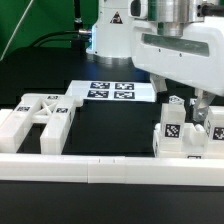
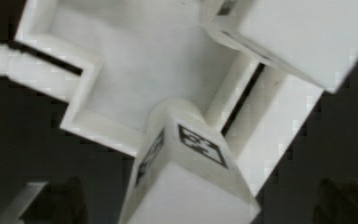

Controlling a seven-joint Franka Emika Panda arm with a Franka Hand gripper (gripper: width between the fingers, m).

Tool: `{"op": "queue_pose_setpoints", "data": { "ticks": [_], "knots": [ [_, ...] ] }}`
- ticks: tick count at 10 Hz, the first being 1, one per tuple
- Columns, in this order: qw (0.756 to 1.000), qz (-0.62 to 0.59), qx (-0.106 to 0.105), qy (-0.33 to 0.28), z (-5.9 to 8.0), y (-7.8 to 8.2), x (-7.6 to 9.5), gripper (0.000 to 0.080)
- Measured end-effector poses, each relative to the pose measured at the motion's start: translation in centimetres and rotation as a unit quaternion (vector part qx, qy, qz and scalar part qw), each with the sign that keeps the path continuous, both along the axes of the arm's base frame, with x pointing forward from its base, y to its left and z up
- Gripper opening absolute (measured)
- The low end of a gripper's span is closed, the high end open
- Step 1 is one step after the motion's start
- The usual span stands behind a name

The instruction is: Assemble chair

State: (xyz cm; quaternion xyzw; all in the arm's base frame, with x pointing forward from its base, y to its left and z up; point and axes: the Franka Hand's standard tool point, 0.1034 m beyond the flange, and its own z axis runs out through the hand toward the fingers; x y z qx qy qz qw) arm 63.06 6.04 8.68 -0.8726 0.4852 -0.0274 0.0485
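Exterior view: set low by the desk's [image 1: 110, 125] near edge, facing across it to the robot base [image 1: 108, 30] on the far side.
Exterior foreground: a rail [image 1: 110, 168] runs across nearest the camera, and the marker board [image 1: 112, 91] lies farther back.
Exterior range: middling, covering most of the desk's width.
Wrist view: above the hand [image 1: 203, 112], facing down, very close and blurred on chair parts [image 2: 140, 75] and a tagged leg [image 2: 197, 165].
Shared: the chair parts [image 1: 180, 135] under the hand, at the exterior view's right.
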Motion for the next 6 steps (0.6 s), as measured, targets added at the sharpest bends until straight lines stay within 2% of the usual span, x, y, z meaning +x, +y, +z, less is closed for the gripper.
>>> {"op": "queue_pose_setpoints", "data": {
  "ticks": [3,6],
  "knots": [
    [0.99,0.137,-0.024,0.0,-0.05,0.35,-0.18,0.0648],
    [0.967,0.253,-0.035,-0.006,-0.07,0.0,-0.13,0.0648]
  ]
}}
